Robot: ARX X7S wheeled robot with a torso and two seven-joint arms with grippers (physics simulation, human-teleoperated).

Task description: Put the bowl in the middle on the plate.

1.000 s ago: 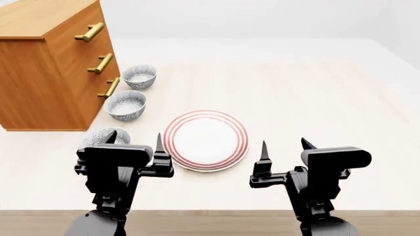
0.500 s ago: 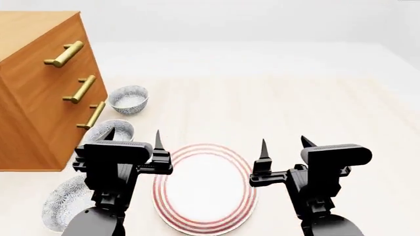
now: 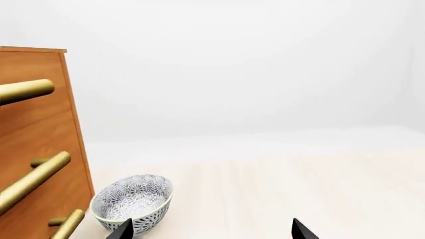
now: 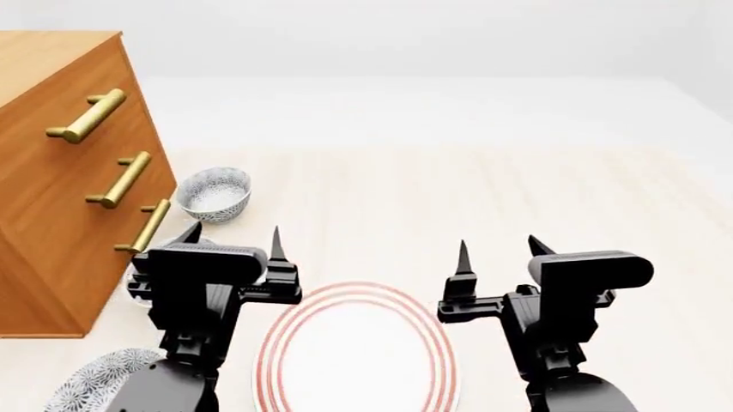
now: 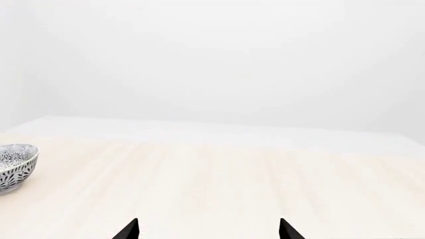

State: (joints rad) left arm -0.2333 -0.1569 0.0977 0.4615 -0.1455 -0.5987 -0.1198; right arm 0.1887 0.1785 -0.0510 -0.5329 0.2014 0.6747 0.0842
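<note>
Bowl (image 4: 132, 287) sitting mostly hidden behind left gripper (image 4: 233, 236), near plate (image 4: 355, 360); jaws of it and right gripper (image 4: 497, 249) gaping wide, empty.

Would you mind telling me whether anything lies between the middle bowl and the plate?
Nothing visible does. Only table shows between the bowl and the plate. In the head view, though, the open left gripper hides most of that bowl.

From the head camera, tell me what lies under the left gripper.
Under the left gripper, only a sliver of a speckled bowl shows beside the dresser; the gripper covers the rest. The plate lies to its right and another bowl nearer.
</note>
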